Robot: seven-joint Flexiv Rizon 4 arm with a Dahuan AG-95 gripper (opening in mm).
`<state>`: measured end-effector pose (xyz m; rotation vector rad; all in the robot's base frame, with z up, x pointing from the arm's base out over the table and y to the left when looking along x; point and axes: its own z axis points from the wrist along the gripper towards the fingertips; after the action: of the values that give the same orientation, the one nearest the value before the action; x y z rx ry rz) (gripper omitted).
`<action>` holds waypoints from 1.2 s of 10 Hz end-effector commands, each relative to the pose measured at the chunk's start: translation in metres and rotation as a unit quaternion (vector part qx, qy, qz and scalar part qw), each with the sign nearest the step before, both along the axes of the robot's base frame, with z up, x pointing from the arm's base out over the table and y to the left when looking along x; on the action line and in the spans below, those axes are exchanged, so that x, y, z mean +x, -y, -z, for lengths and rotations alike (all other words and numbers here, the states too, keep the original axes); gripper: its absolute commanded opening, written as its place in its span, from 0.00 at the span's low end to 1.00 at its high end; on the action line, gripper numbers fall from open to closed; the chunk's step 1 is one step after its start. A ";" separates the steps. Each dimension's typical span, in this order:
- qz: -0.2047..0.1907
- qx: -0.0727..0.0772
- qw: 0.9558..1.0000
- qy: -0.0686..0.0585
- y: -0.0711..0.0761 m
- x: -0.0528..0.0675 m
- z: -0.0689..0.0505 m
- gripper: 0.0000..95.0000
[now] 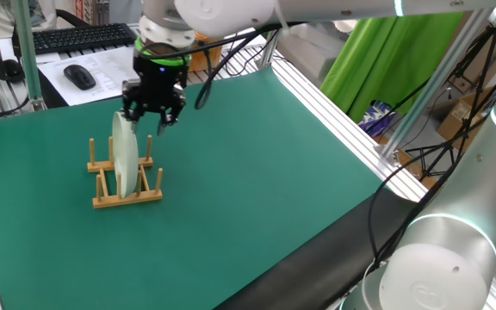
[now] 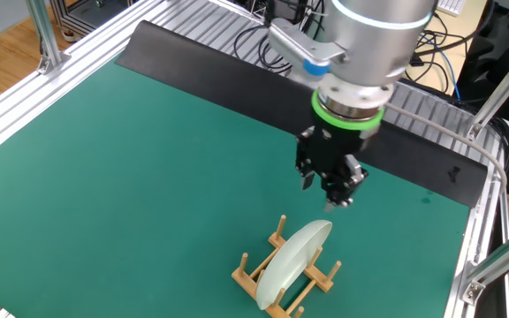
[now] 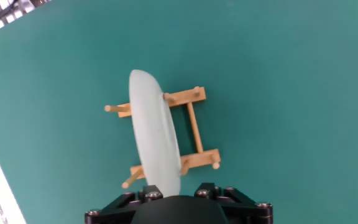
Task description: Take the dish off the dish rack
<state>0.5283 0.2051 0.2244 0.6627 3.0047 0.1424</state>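
Note:
The dish [image 1: 126, 159] is a pale whitish-green plate standing on its edge between the pegs of the small light-wood dish rack [image 1: 129, 197] on the green mat. My gripper [image 1: 151, 120] hangs just above the dish's top rim, fingers spread apart and holding nothing. In the other fixed view the gripper [image 2: 328, 190] is above the far end of the dish [image 2: 294, 256], which leans in the rack [image 2: 247, 276]. The hand view looks down on the dish [image 3: 155, 140] and rack [image 3: 192, 127]. My fingertips are hidden there behind the black hand housing [image 3: 179, 210].
A keyboard [image 1: 80, 36] and mouse [image 1: 80, 76] lie beyond the mat's far edge. Aluminium frame rails [image 1: 334, 103] border the table. A black strip [image 2: 237, 71] runs along one side. Cables hang behind the arm.

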 end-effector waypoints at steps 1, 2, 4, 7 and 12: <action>0.013 -0.005 1.000 0.002 -0.011 0.005 0.002 0.60; 0.017 -0.006 1.000 0.002 -0.015 0.008 0.003 0.60; 0.008 -0.008 1.000 0.001 -0.013 0.016 0.006 0.60; -0.003 -0.018 1.000 0.003 -0.009 0.030 0.013 0.60; -0.003 -0.020 1.000 0.014 -0.014 0.038 0.031 0.60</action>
<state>0.5664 0.2200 0.1905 0.6416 2.9674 0.0947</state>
